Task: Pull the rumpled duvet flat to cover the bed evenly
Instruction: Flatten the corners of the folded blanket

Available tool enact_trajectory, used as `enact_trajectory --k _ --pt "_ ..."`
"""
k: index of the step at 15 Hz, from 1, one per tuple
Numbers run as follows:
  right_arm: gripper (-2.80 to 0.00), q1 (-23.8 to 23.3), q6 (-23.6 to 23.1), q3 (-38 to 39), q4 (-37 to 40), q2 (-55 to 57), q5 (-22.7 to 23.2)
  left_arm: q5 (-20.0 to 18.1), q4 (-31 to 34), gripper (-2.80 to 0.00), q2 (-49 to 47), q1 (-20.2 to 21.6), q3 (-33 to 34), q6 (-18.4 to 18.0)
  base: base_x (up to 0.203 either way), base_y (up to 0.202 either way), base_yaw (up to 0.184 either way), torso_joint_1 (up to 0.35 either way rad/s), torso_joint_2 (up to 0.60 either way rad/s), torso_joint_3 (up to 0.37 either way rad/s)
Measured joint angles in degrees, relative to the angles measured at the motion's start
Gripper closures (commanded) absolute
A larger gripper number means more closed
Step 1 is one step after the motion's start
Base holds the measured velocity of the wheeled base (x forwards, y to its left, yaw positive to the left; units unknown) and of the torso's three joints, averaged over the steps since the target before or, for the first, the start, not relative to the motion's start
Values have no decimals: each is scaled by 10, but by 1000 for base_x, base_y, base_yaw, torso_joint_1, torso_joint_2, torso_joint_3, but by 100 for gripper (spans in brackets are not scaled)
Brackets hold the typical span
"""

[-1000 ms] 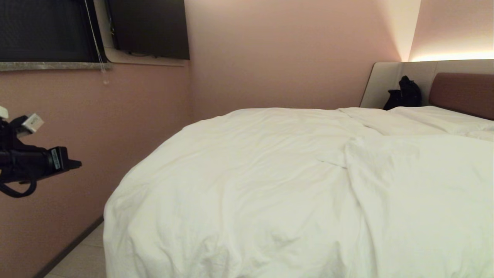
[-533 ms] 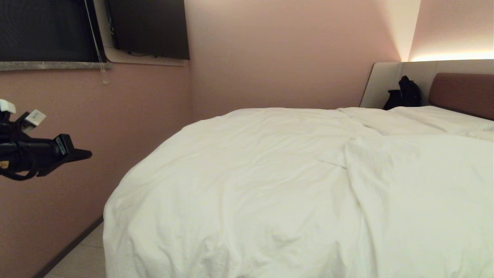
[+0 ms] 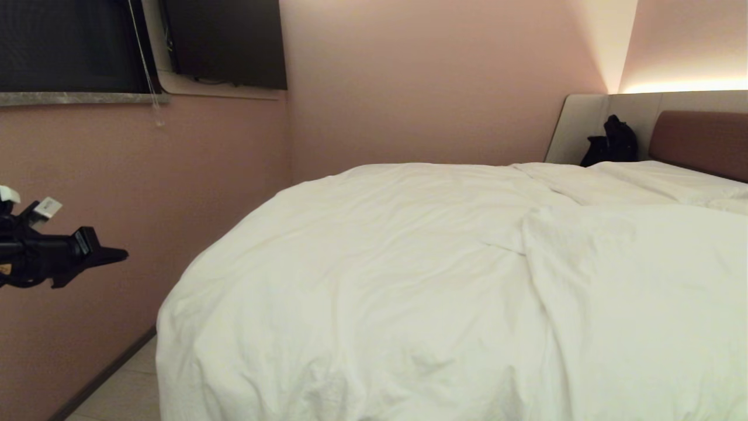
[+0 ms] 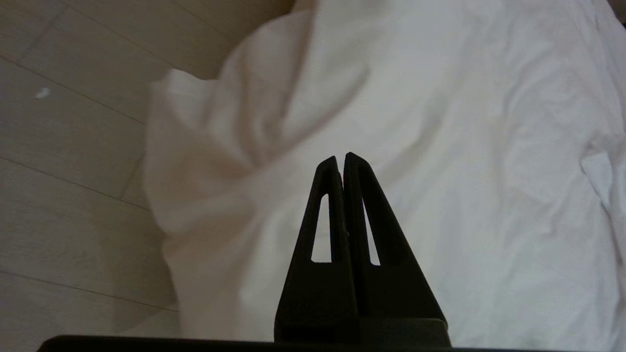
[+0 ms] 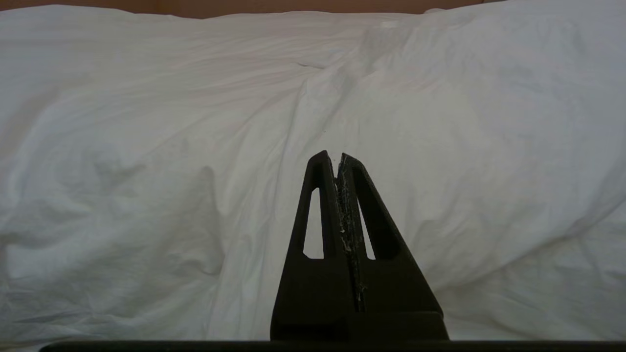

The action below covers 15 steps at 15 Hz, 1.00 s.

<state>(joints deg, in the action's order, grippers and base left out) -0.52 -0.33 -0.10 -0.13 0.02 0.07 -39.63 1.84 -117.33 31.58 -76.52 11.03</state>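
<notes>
The puffy white duvet [image 3: 409, 280] lies wrinkled over the bed, whose brown headboard [image 3: 698, 143] shows at the far right, and hangs down over the near corner. A raised fold [image 3: 526, 234] runs across its right half. My left gripper [image 3: 120, 254] hovers shut at the left, off the bed's side and apart from the cloth. In the left wrist view this gripper [image 4: 341, 159] is above the duvet's [image 4: 440, 146] hanging corner, holding nothing. My right gripper [image 5: 332, 156] is shut and empty, facing the duvet [image 5: 195, 146]; it is outside the head view.
A pink wall [image 3: 146, 193] stands close along the bed's left side, leaving a narrow strip of pale floor [image 3: 123, 392]. A dark window [image 3: 64, 47] and a wall screen [image 3: 228, 41] are above. A black bag [image 3: 613, 143] sits by the headboard.
My left gripper swung a little toward the bed, then dropped lower and tilted downward. It stayed shut. The duvet has not moved.
</notes>
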Motion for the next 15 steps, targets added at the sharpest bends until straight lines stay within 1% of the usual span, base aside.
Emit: enact_trajectory --k 2,4,6,7,8,9,12,15 --pt "0 0 0 0 0 0 0 -3 -1 0 -36 12 -19 -19 0 0 0 0 0 0" --pt "0 0 0 0 0 0 0 -13 -1 0 -73 27 -37 -54 0 0 0 0 0 0" --pt "0 1 0 0 0 0 0 -69 -1 0 -107 40 -48 -112 0 0 0 0 0 0" --pt "0 0 0 0 0 0 0 -92 -1 0 -122 41 -55 -123 0 0 0 0 0 0" --pt "0 0 0 0 0 0 0 -105 0 0 -137 44 -67 -125 0 0 0 0 0 0" --pt "0 1 0 0 0 0 0 -109 2 0 -151 45 -78 -126 0 0 0 0 0 0" --pt "0 0 0 0 0 0 0 -102 5 0 -186 51 -109 -134 0 0 0 0 0 0" --pt "0 0 0 0 0 0 0 -100 8 0 -212 55 -128 -177 0 0 0 0 0 0"
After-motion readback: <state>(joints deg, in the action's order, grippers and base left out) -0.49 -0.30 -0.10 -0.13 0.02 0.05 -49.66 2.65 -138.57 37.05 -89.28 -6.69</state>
